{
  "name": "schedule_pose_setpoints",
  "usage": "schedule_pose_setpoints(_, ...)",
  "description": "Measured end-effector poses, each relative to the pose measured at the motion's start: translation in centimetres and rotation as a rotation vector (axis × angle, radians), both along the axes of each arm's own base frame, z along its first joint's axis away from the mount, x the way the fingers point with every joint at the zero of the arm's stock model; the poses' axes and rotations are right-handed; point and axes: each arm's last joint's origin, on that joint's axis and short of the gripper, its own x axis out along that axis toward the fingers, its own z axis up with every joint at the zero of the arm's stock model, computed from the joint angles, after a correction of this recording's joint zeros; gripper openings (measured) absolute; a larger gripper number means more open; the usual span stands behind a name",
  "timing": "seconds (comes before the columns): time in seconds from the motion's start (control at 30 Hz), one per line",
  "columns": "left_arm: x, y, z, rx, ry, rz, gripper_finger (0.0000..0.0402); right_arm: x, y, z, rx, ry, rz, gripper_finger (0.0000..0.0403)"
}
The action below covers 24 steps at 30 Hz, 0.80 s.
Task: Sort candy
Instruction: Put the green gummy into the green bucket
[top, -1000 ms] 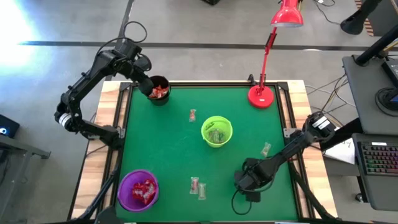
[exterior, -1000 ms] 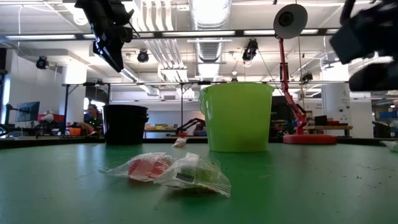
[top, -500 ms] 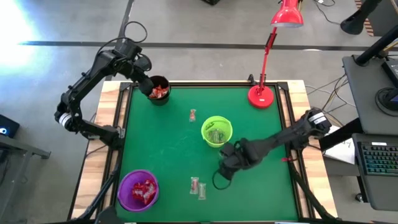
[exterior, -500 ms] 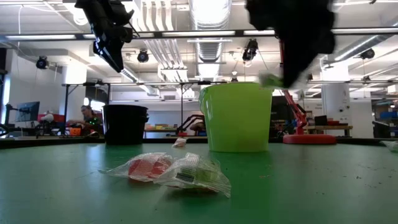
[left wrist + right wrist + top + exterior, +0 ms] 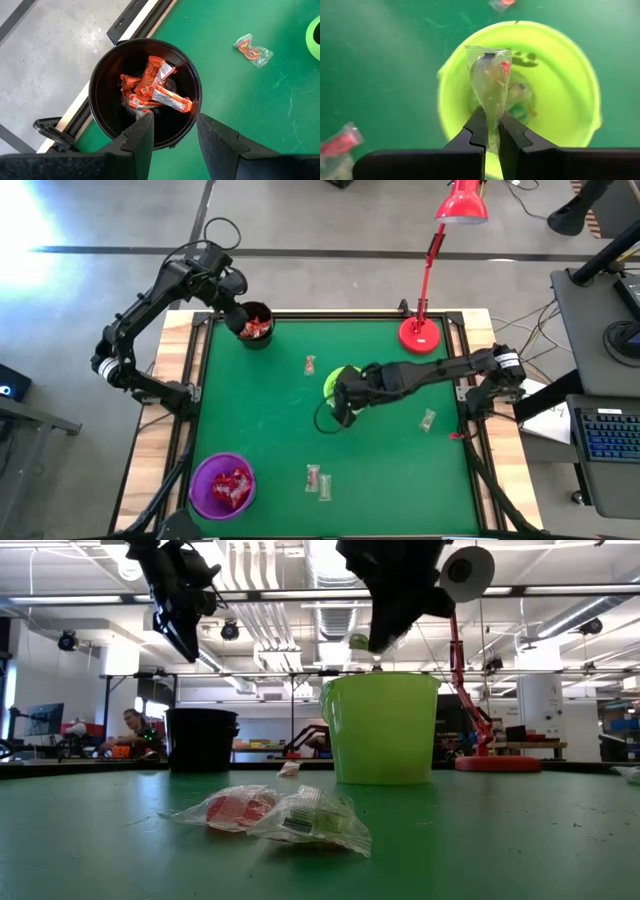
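My right gripper (image 5: 341, 397) hangs over the green cup (image 5: 349, 383), shut on a clear-wrapped candy (image 5: 490, 82). In the low view that candy (image 5: 358, 641) is above the green cup's rim (image 5: 380, 680). My left gripper (image 5: 172, 132) is open above the black cup (image 5: 145, 95), which holds red-orange wrapped candy (image 5: 152, 87). Loose candy lies on the green mat: one piece (image 5: 310, 365) left of the green cup, one (image 5: 428, 420) at the right, and a pair (image 5: 318, 480) near the front edge. My right gripper pinches the lower end of the clear wrapper (image 5: 491, 131) between its two fingers. The fingers slant down from the table's right side. The candy sticks out beyond the fingertips, lifted clear, over the green cup's mouth (image 5: 530, 95).
A purple cup (image 5: 222, 485) with red candy stands at the near left corner. A red desk lamp (image 5: 421, 333) stands at the far right of the mat. Wooden rails (image 5: 175, 440) edge the table. People and desks show in the room behind.
My right gripper has risen from the near right part of the mat and swung toward the table's left and far side, rolling as it went, carrying the clear-wrapped candy up over the green cup. It has stayed shut.
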Motion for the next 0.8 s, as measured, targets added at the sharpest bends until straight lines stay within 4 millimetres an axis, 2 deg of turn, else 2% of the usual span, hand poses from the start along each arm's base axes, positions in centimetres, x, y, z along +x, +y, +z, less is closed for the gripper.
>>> schedule_pose_setpoints(0.2,-0.2,-0.3,0.0,-0.019,0.013,0.000,0.0133,0.0,-2.5,-0.5,0.061,0.052,0.076,0.0013)
schedule_pose_setpoints(0.57,-0.2,-0.4,-0.1,-0.030,0.021,0.000,0.0133,-0.1,-5.5,-0.5,0.019,0.080,0.138,0.0013)
schedule_pose_setpoints(0.8,-0.2,-0.4,-0.1,-0.032,0.022,0.000,0.0133,-0.2,-6.7,-0.7,0.095,0.080,0.136,0.0013)
